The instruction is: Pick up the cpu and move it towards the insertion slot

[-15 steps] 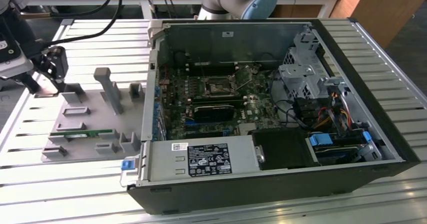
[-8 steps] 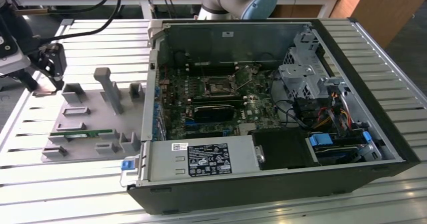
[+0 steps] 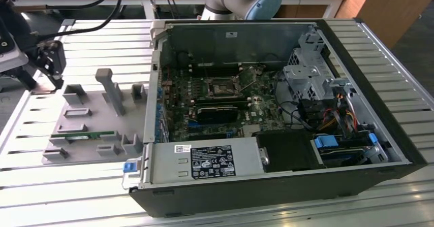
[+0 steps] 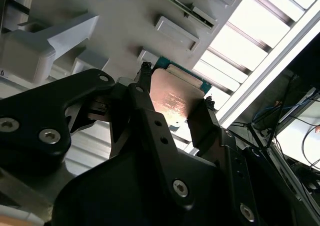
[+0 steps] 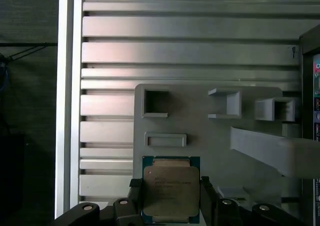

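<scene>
A grey fixture plate point(image 3: 88, 112) lies on the slatted metal table point(image 3: 61, 191) at the exterior view's left, just beside an open computer case point(image 3: 285, 199). On the plate stand a tall post point(image 3: 112, 92) and several low blocks; a green memory stick point(image 3: 81, 134) sits in a holder near its front edge.

Inside the case the insertion slot point(image 3: 220, 88) shows as a shiny square frame with a dark centre on the motherboard; a black card point(image 3: 218, 114) lies just below it in that view, and a labelled metal box point(image 3: 203, 163) sits nearer the camera.

The gripper point(image 5: 171, 208) hangs over the plate's corner at the exterior view's far left, well apart from the slot; the tall post and the case's grey side wall point(image 3: 154, 85) stand between the two. Its claw is narrowed onto the cpu point(image 5: 171, 188), with a black finger point(image 5: 136, 201) against each of two opposite edges (whether the chip rests on the plate or hangs clear of it, I cannot tell). In the first wrist view a square pocket point(image 5: 156, 102) and a shallow rectangular frame point(image 5: 165, 138) lie just beyond the chip.

The cpu is square and flat; its silvery lid carries faint print and a warm sheen; a thin green rim shows around it.
</scene>
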{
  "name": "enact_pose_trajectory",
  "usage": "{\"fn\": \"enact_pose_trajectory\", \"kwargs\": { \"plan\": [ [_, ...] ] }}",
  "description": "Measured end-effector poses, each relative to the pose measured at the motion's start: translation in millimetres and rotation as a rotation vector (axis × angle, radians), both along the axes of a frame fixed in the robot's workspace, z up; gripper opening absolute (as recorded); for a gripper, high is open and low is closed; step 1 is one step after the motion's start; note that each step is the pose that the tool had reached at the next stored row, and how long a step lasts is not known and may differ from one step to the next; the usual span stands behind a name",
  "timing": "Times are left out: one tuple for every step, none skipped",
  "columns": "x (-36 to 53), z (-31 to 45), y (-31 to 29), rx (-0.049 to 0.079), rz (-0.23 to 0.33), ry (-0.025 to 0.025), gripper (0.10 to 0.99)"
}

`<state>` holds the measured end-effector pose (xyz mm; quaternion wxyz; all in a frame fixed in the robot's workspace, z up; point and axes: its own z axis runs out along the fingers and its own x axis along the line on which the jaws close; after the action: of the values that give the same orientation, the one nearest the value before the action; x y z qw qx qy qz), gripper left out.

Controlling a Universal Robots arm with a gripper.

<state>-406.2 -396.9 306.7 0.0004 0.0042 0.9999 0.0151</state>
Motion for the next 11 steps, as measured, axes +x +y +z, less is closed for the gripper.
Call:
{"fn": "enact_pose_trajectory", "kwargs": {
  "plan": [
    [0.0,0.9,0.0,0.0,0.0,0.0001,0.541],
    [0.0,1.9,0.0,0.0,0.0,0.0,0.541],
    [0.0,2.8,0.0,0.0,0.0,0.0,0.541],
    [0.0,3.8,0.0,0.0,0.0,0.0001,0.541],
    [0.0,4.7,0.0,0.0,0.0,0.0,0.541],
    [0.0,5.4,0.0,0.0,0.0,0.0,0.541],
    [0.0,6.2,0.0,0.0,0.0,0.0,0.541],
    [0.0,7.0,0.0,0.0,0.0,0.0001,0.541],
    [0.0,7.8,0.0,0.0,0.0,0.0001,0.541],
    [0.0,8.5,0.1,0.0,0.0,0.0,0.541],
    [0.0,9.4,0.1,0.0,0.0,0.0001,0.541]
  ]
}}
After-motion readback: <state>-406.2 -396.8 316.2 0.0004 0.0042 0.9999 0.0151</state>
